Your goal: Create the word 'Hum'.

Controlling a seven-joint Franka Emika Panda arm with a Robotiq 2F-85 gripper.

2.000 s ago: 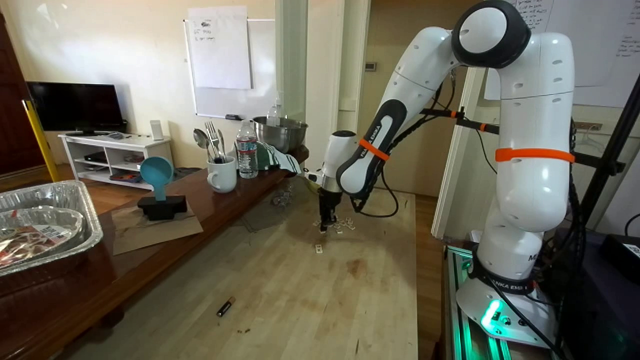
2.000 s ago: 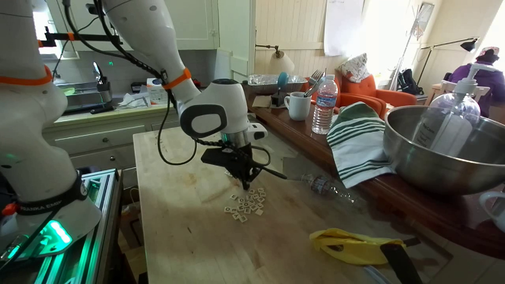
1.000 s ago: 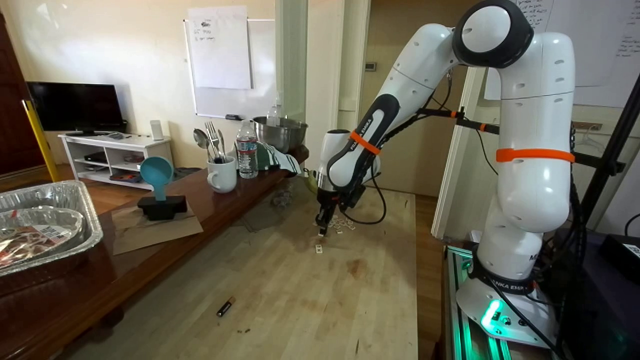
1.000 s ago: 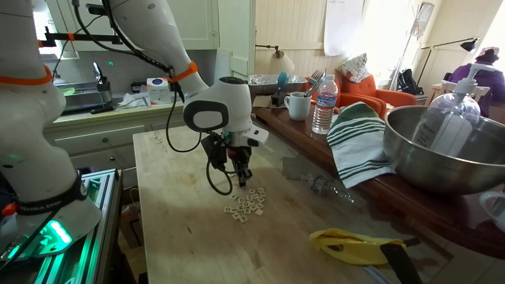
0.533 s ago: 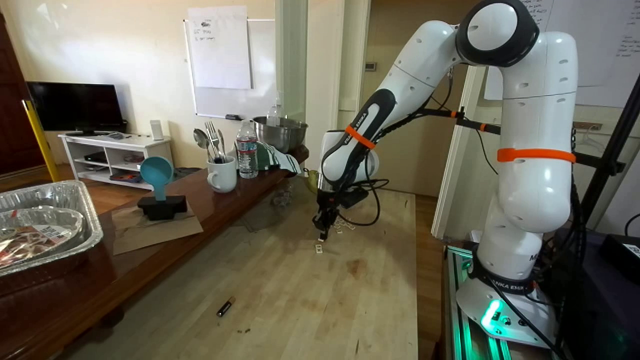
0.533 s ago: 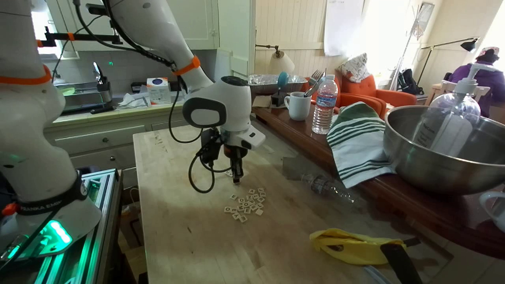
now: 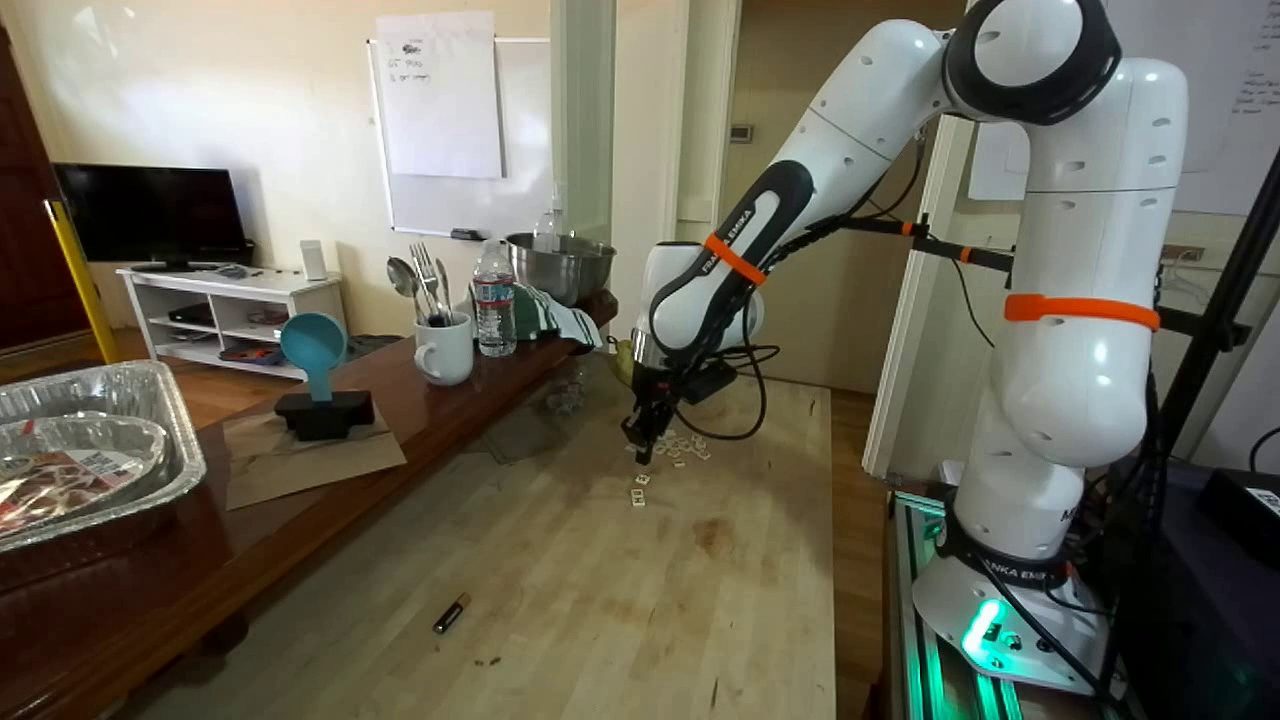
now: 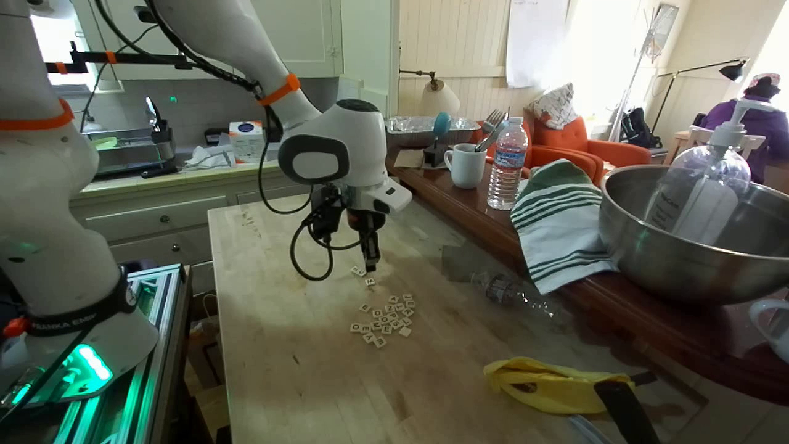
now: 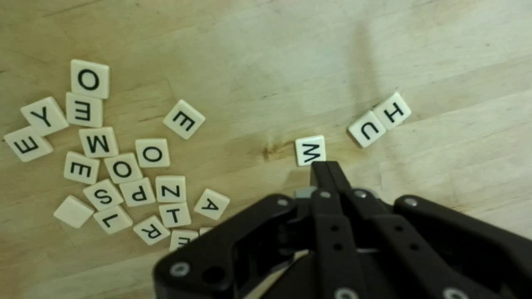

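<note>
Well, the H (image 9: pixel 392 111) and the U (image 9: pixel 367 128) sit edge to edge on the bench (image 7: pixel 760 600), and the third tile (image 9: pixel 310 149) lies near the U's free side, not touching. In the wrist view its letter looks like an M on its side, though it could be a W; the gripper (image 9: pixel 326 168) hides one edge. That gripper has its jaws pressed together, holding nothing, and in both exterior views it hangs clear above the tile.

To my eye the step is closing up the word. The tile stands askew to the pair, so I'd first turn it to read the way the U does, pushing lightly at a corner, then slide it up flush. Go down beside it, never on top, and stop at first touch: too firm a shove would likely scatter the pair.
</note>
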